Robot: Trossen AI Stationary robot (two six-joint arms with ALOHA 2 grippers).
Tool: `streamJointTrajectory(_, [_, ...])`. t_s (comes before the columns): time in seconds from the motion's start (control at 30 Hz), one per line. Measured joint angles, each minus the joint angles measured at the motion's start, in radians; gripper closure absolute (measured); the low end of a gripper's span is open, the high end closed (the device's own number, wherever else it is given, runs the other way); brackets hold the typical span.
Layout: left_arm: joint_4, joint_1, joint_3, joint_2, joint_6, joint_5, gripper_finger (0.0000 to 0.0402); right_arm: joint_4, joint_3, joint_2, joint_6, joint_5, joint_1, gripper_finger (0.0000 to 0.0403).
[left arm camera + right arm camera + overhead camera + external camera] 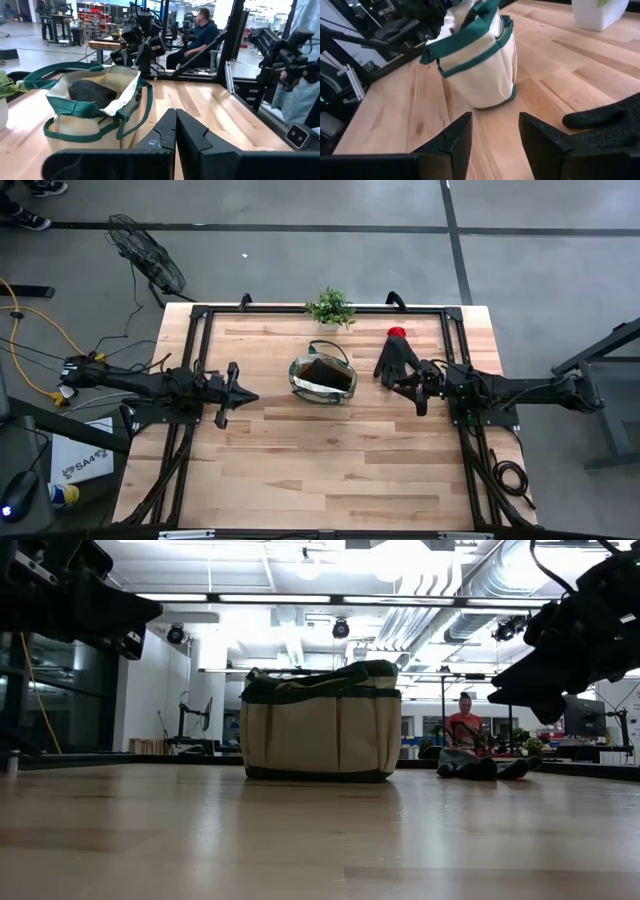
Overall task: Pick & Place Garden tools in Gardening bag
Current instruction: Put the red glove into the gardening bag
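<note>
Counter fills my overhead view, pale wood planks inside a black frame. Near its middle stands the gardening bag, with something dark already inside. I see one black glove with a red cuff lying flat well to the bag's right. My right gripper hovers just beside that glove, fingers apart, holding nothing. My left gripper waits left of the bag, fingers pressed together.
</note>
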Motion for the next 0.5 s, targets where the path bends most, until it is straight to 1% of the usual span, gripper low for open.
streamJointTrajectory(0.2, [-0.056, 0.0, -0.001, -0.08, 0.047, -0.003, 0.0401, 0.001, 0.052, -0.001, 0.021, 0.0, 0.0, 0.0249])
streamJointTrajectory(0.3, [-0.113, 0.0, -0.001, -0.129, 0.068, -0.015, 0.0401, -0.01, 0.084, 0.004, 0.029, 0.0, 0.0, 0.0249])
streamJointTrajectory(0.4, [-0.174, 0.0, -0.002, -0.186, 0.07, -0.028, 0.0401, -0.062, 0.129, 0.017, 0.029, 0.014, 0.0, 0.0249])
streamJointTrajectory(0.5, [-0.224, 0.0, -0.002, -0.245, 0.073, -0.03, 0.0401, -0.143, 0.191, 0.039, 0.029, 0.064, 0.0, 0.0249])
